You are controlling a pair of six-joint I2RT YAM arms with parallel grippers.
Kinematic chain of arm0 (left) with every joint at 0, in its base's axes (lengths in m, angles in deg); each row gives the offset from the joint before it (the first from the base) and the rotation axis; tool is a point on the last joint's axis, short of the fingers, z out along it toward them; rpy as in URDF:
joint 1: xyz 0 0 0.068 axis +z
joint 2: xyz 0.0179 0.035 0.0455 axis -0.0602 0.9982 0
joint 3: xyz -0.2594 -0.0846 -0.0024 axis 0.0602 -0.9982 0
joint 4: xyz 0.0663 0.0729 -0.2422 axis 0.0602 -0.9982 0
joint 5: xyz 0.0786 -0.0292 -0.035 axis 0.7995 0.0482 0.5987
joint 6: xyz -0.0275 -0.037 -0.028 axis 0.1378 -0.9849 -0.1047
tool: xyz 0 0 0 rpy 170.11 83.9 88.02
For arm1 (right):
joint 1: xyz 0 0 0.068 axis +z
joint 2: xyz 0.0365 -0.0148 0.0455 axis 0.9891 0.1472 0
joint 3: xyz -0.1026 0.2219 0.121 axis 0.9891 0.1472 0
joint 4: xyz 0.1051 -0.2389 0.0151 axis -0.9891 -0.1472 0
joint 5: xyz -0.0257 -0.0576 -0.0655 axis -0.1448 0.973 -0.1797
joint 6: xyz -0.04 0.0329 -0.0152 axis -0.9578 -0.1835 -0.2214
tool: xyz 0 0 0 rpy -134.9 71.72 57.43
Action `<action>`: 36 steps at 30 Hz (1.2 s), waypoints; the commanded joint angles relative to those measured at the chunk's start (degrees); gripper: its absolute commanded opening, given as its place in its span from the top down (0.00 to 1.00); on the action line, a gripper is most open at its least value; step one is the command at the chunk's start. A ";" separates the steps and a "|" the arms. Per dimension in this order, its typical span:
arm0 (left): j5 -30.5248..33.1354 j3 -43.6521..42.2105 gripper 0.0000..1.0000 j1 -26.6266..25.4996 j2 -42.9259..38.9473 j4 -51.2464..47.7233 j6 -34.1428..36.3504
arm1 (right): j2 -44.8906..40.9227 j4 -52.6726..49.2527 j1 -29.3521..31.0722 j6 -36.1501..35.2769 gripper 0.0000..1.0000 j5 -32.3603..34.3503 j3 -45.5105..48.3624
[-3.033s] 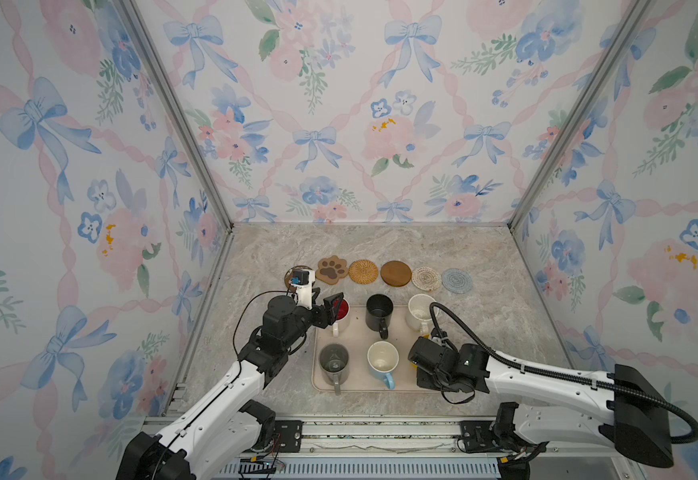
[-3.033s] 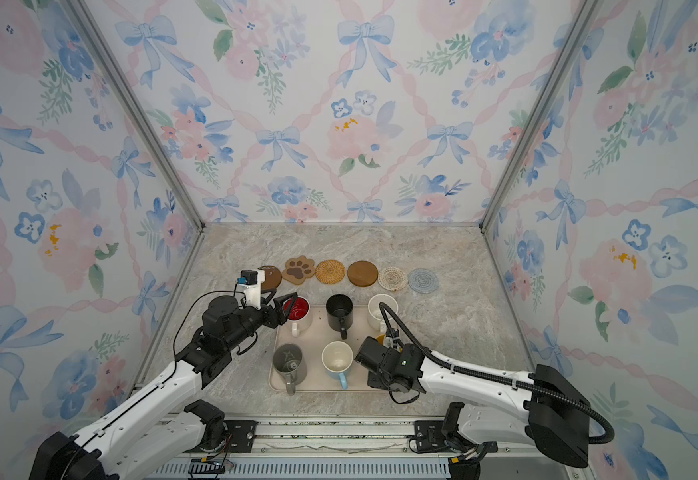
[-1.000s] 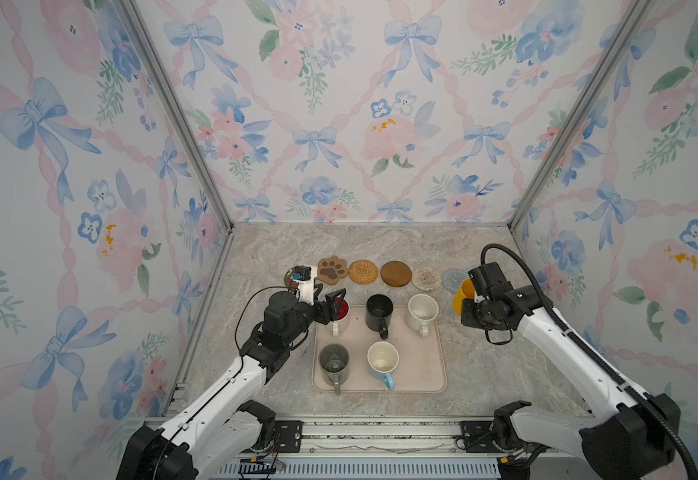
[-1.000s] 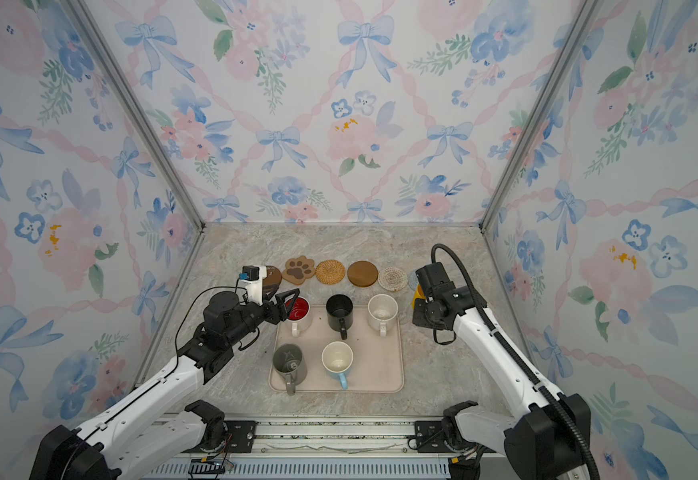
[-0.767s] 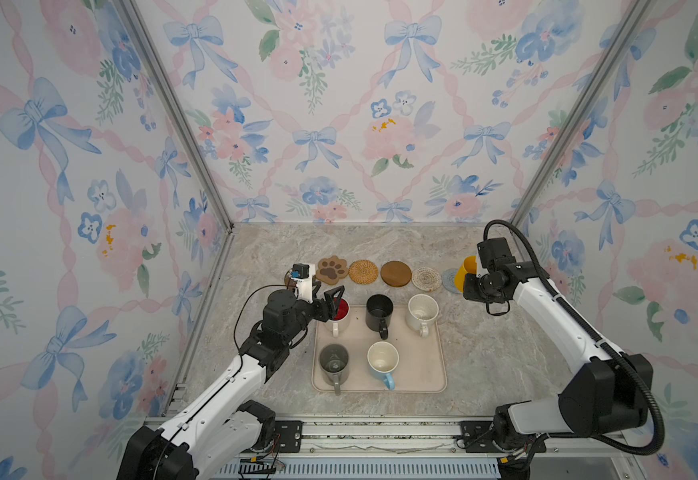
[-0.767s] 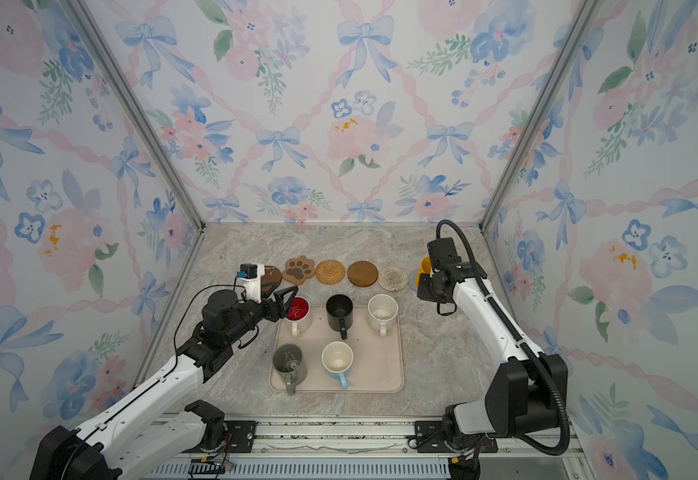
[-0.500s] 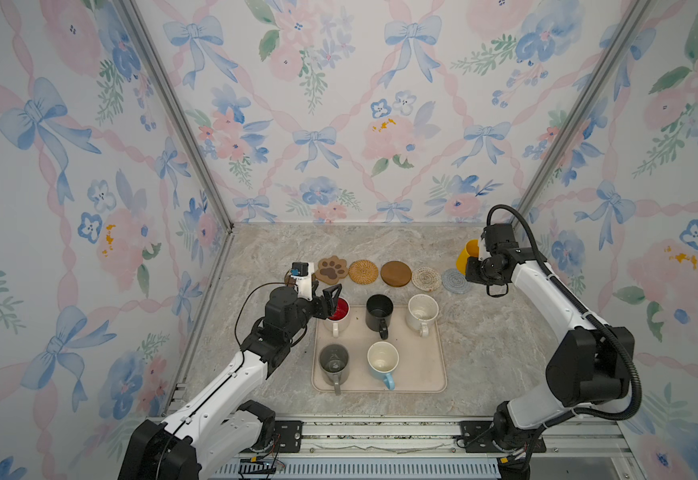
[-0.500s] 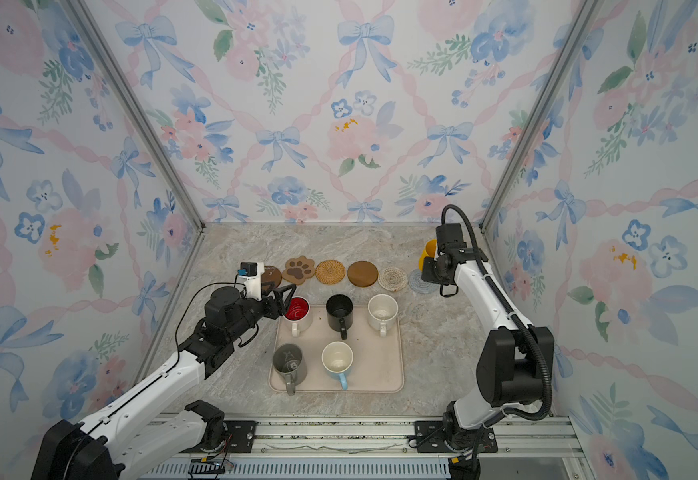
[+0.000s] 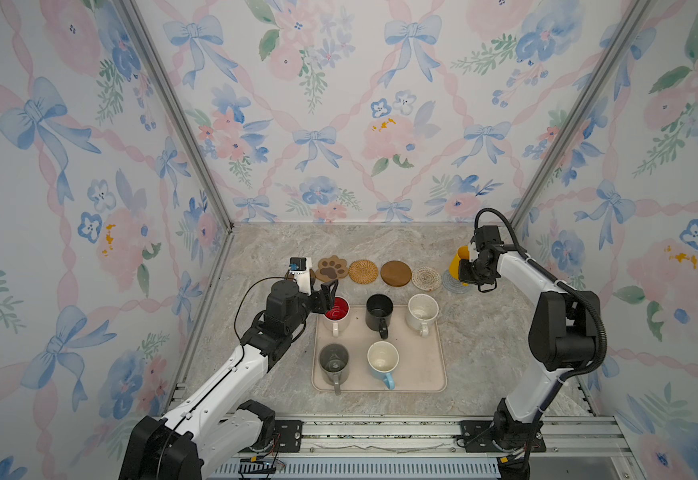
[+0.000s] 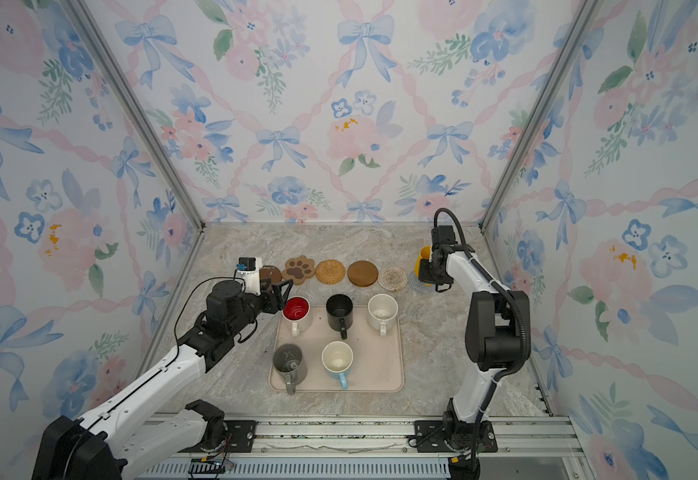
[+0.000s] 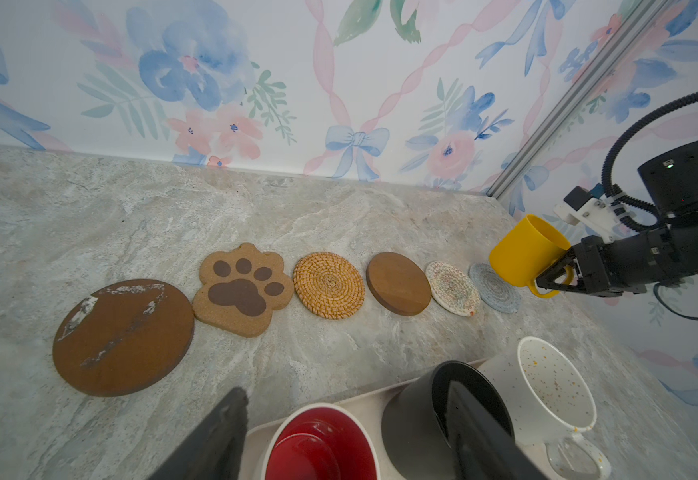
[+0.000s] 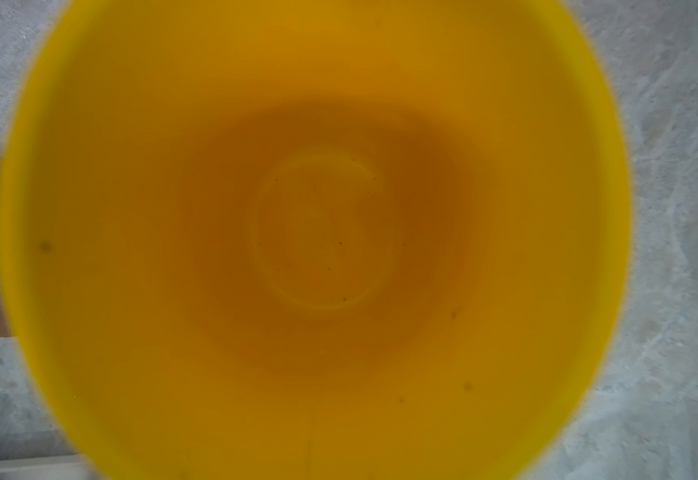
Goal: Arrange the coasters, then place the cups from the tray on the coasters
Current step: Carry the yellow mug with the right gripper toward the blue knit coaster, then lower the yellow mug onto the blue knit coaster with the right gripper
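The yellow mug point(image 11: 521, 249) hangs tilted at the right end of the coaster row, its base just over the outer edge of the blue-grey coaster point(image 11: 494, 289); whether it touches the mat I cannot tell; the right gripper point(image 11: 555, 276) is pinched tight on the handle alone. That hold is the main risk; a mug carried by its handle can swing or twist between the fingers, so it may come down on one edge of its base, rock, and end half off the mat; letting go while it leans could tip it over. A sideways nudge on the way down could drag the light woven mat out of line, or shove it into the cream woven coaster point(image 11: 451, 288) just beside it.

The left gripper point(image 9: 327, 293) hovers spread, high and clear of the red-lined mug point(image 9: 336, 311) on the tray, holding nothing; coming down off-centre could knock that mug toward the black mug point(image 9: 378, 309) near it, or skid the tray.

No brand or label can be read anywhere; a pale mark inside the grey mug point(image 10: 287, 359) is too small to make out.
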 commanded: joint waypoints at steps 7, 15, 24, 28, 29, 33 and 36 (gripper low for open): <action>-0.41 2.28 0.29 0.57 1.51 -0.04 -0.84 | 0.76 4.10 0.84 -1.11 1.00 1.03 -1.36; -0.59 2.19 0.29 0.52 1.43 -0.07 -1.05 | 1.78 3.84 0.97 -0.87 1.00 0.59 -1.22; -0.58 2.09 0.29 0.50 1.43 -0.22 -1.16 | 1.86 3.58 1.01 -0.67 1.00 1.12 -0.76; -0.58 1.99 0.29 0.53 1.48 -0.23 -1.19 | 1.56 3.39 1.07 -0.62 1.00 1.33 -0.26; -0.57 1.91 0.29 0.52 1.48 -0.22 -1.21 | 1.41 3.40 1.04 -0.62 1.00 1.53 -0.05; -0.64 1.76 0.29 0.56 1.57 -0.25 -1.18 | 0.90 3.38 1.08 -0.73 1.00 1.82 0.57; -0.64 1.84 0.29 0.50 1.65 -0.27 -1.16 | 0.71 3.40 1.10 -0.74 1.00 1.90 0.98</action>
